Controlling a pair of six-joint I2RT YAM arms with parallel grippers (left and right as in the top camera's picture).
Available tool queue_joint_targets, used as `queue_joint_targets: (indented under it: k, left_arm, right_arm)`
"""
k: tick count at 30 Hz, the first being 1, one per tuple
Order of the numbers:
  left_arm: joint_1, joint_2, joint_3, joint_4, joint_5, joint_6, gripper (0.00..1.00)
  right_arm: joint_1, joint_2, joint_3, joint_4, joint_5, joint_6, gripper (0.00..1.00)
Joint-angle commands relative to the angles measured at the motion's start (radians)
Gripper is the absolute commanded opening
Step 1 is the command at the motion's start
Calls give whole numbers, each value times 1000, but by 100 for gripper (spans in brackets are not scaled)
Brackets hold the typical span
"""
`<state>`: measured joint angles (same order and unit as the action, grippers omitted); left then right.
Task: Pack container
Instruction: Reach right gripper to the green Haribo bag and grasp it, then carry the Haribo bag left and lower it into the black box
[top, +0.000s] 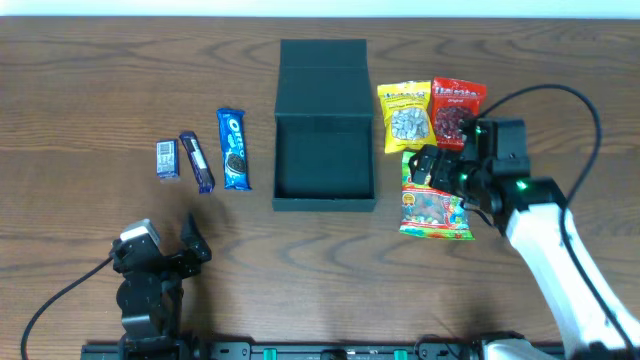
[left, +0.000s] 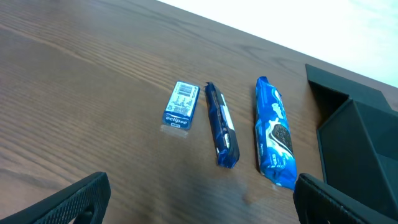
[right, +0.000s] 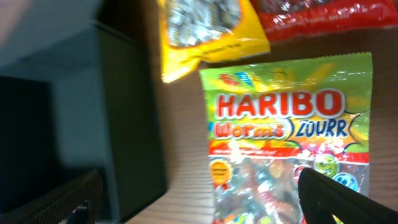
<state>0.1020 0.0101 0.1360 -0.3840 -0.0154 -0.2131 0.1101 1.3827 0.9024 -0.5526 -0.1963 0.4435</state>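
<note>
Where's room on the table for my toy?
Bare table lies left of the gum pack and in front of the container, toward the robot. It's crowded right of the container, where the right gripper hangs over the Haribo bag.

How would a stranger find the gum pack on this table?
Start at the open dark green container. To its left lie an Oreo pack, a slim blue bar, then the gum pack. It is the shortest, a pale blue box.
</note>
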Motion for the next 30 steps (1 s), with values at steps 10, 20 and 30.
queue_joint_targets:
  k: [10, 20, 30]
  left_arm:
    - [2, -6, -22, -3, -14, 0, 95]
    - [2, -6, -22, -3, -14, 0, 95]
    - [2, -6, -22, -3, -14, 0, 95]
  right_arm:
    - [82, 276, 16, 29, 204, -22, 80]
    - [127, 394, 16, 28, 274, 39, 49]
    - [127, 404, 26, -62, 192, 39, 1]
